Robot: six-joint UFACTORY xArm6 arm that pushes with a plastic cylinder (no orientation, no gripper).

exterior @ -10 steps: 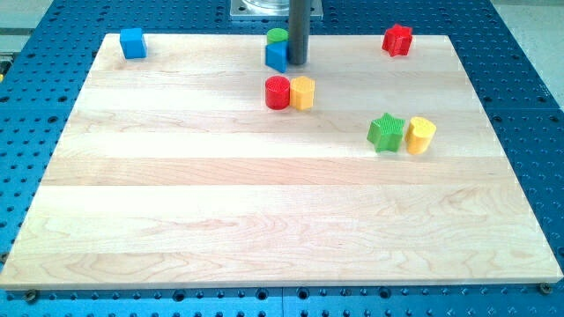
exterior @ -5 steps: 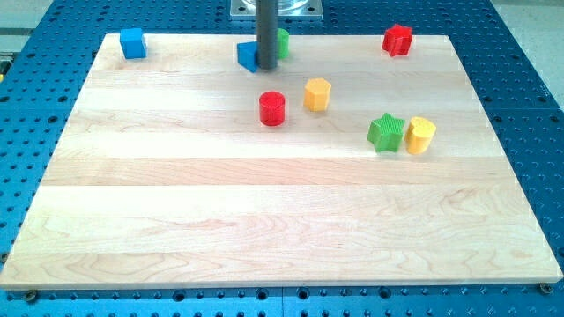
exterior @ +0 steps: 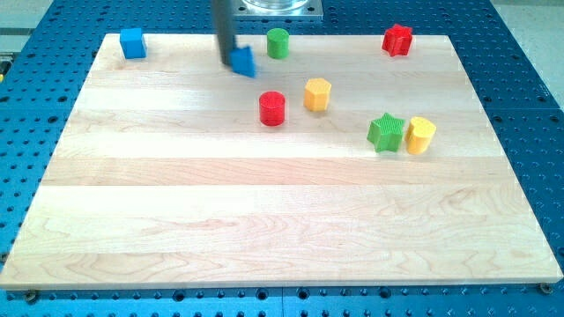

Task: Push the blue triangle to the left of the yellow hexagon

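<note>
The blue triangle (exterior: 243, 61) lies near the board's top edge, left of centre. My tip (exterior: 226, 59) stands right against its left side. The yellow hexagon (exterior: 317, 94) sits lower and to the right of the triangle, with a red cylinder (exterior: 272, 108) just left of it and slightly lower. The rod rises out of the view's top.
A green cylinder (exterior: 278, 42) stands right of the blue triangle. A blue cube (exterior: 133, 42) is at the top left corner, a red star (exterior: 397, 40) at the top right. A green star (exterior: 386, 132) and a yellow cylinder (exterior: 420, 135) sit together at the right.
My tip swept left along the top edge, from the triangle's right side to its left. The blue triangle slid left, away from the green cylinder. The red cylinder and yellow hexagon separated earlier.
</note>
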